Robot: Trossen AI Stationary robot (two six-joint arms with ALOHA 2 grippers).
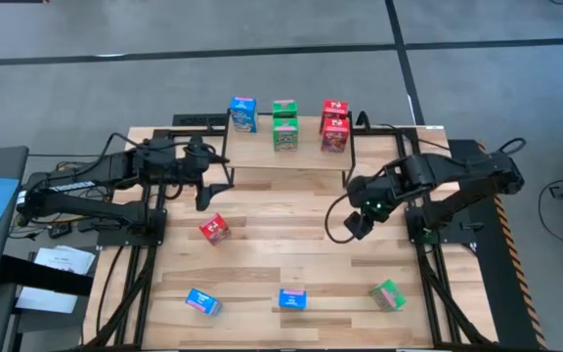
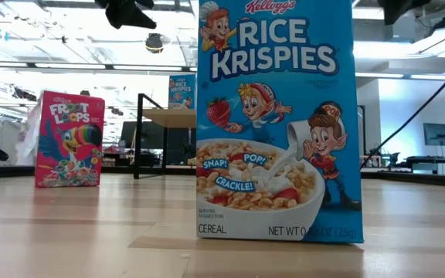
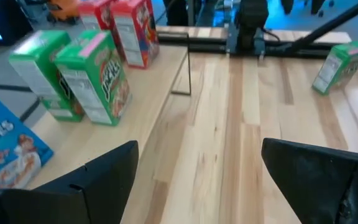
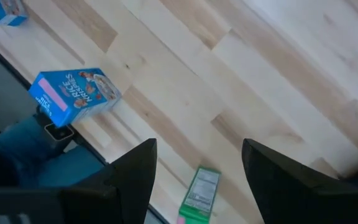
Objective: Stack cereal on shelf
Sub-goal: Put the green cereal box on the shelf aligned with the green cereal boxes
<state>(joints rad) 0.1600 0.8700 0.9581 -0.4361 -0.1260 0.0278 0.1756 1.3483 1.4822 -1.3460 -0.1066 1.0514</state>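
The shelf (image 1: pixel 301 161) stands at the table's far middle. On it stand a blue cereal box (image 1: pixel 243 114), two green boxes (image 1: pixel 284 125) and two red boxes (image 1: pixel 334 127); the left wrist view shows the green pair (image 3: pixel 86 78) and the red pair (image 3: pixel 129 28) upright. On the tabletop are a red box (image 1: pixel 214 228), two blue boxes (image 1: pixel 202 302) (image 1: pixel 292 298) and a green box (image 1: pixel 387 294). My left gripper (image 3: pixel 197 162) hovers open near the shelf's left end. My right gripper (image 4: pixel 197 155) hovers open over the table's right half, pointing down. Neither has anything between its fingers.
In the low view the blue box (image 2: pixel 276 116) stands upright close to the camera and the red box (image 2: pixel 69 139) stands upright farther left. Bare slatted tabletop (image 1: pixel 281 240) lies between the shelf and the near row of boxes. Cables hang beside both arm bases.
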